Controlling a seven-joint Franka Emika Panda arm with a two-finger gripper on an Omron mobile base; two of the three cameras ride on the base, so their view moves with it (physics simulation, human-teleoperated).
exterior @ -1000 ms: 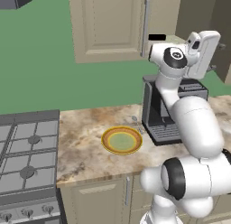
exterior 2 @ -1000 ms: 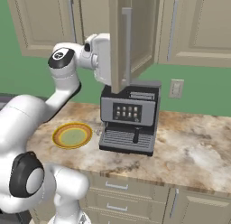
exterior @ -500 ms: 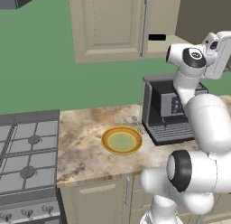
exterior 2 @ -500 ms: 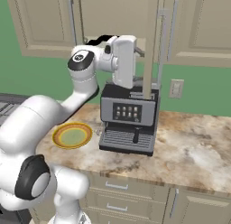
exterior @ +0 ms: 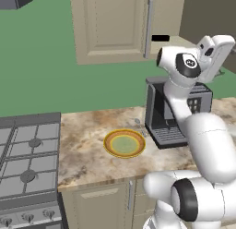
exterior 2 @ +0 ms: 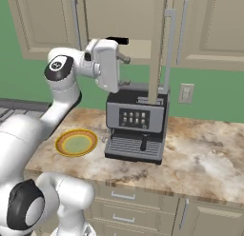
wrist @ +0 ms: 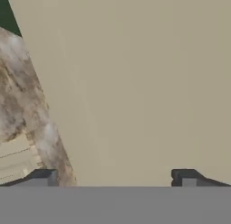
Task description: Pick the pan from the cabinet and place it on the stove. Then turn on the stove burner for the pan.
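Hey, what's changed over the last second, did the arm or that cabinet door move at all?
The end effector shifted only slightly, staying above the coffee machine, and it is open, holding nothing. The cabinet door appears to have swung wider, now edge-on in the right base view. The plate, coffee machine and stove stayed put.

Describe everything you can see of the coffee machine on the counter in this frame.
The coffee machine is a boxy unit with a dark grey body and silvery front trim. Its front carries a dark panel with a row of small lit icons, a short spout below it, and a ribbed drip tray at the base. It stands upright on the marbled counter, right of the yellow-rimmed plate and apart from it. An opened cabinet door hangs just above it.
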